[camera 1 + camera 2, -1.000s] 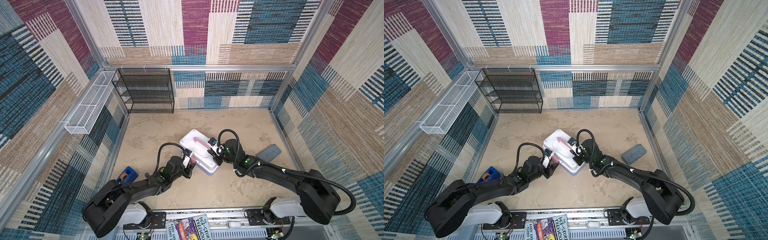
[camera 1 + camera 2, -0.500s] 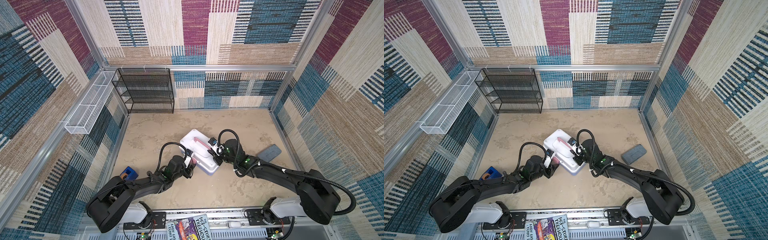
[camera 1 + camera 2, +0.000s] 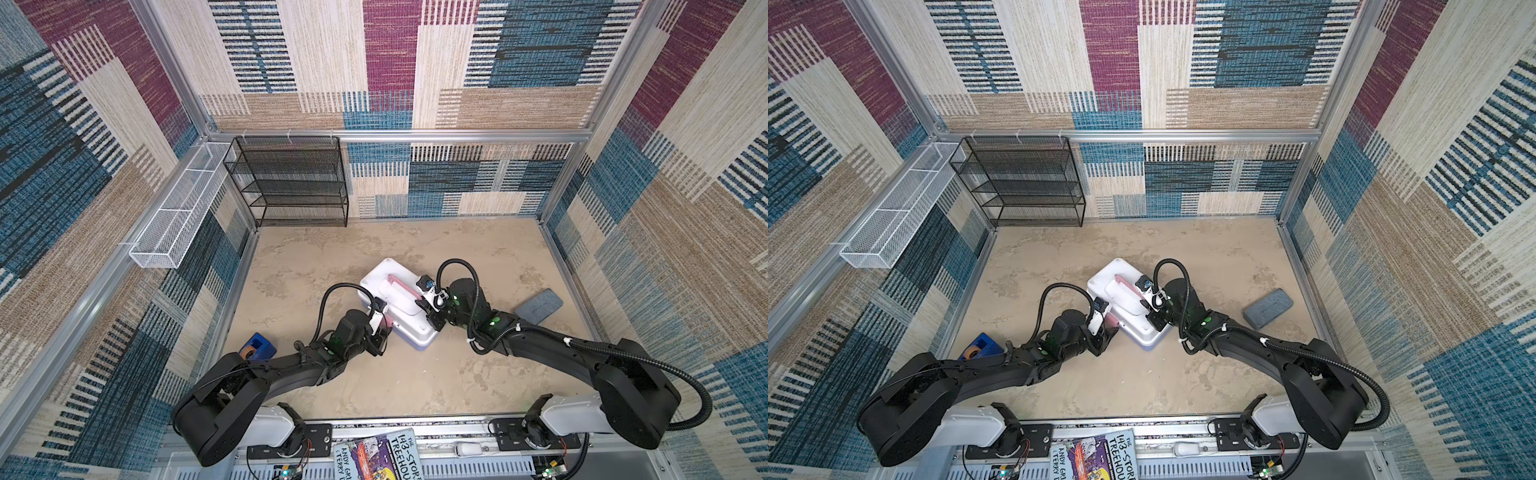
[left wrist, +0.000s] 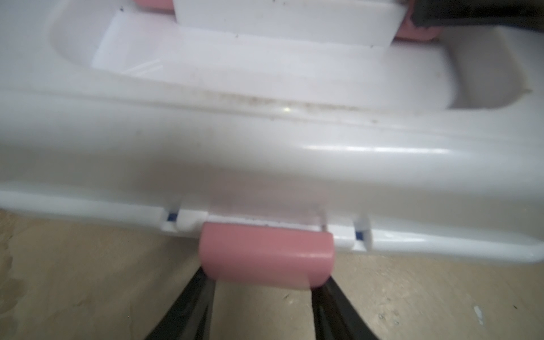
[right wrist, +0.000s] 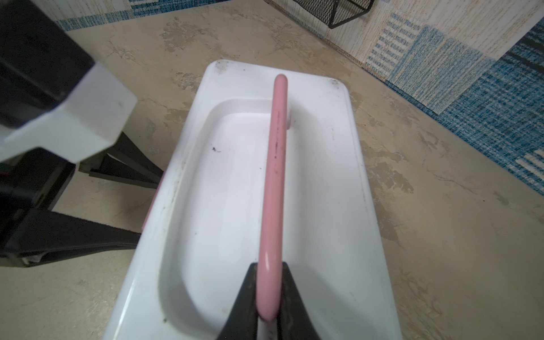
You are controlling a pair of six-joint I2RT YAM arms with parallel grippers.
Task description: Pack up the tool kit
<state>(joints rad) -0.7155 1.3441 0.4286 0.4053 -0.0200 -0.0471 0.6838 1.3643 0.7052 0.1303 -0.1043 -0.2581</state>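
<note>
Book [image 3: 378,455]: lower edge of both top views, where it lay a second ago.
Left arm [image 3: 266,374]: lower left in both top views; its bulky shoulder link sits slightly further right in frame than a second ago, and the wrist has hardly shifted.
Left gripper [image 4: 265,279]: bottom centre of the left wrist view; its fingers [image 4: 200,297] are half-spread and pressed against both ends of the pink latch [image 4: 266,253], the same grip as before.
Right gripper [image 5: 268,294]: bottom centre of the right wrist view, clamped narrowly on the near end of the pink handle [image 5: 275,176]; no change.
Toolbox [image 3: 397,303]: lid down on the bench [image 3: 415,382] at the centre of both top views, between the two grippers; same spot and angle as a second ago.
Blue holder [image 3: 259,347]: lower left, beside the left arm; unmoved.
Grey pad [image 3: 538,305]: right of centre, well apart from the toolbox; unmoved.
Black rack [image 3: 291,183] and white basket [image 3: 178,216]: upper left; unchanged.
</note>
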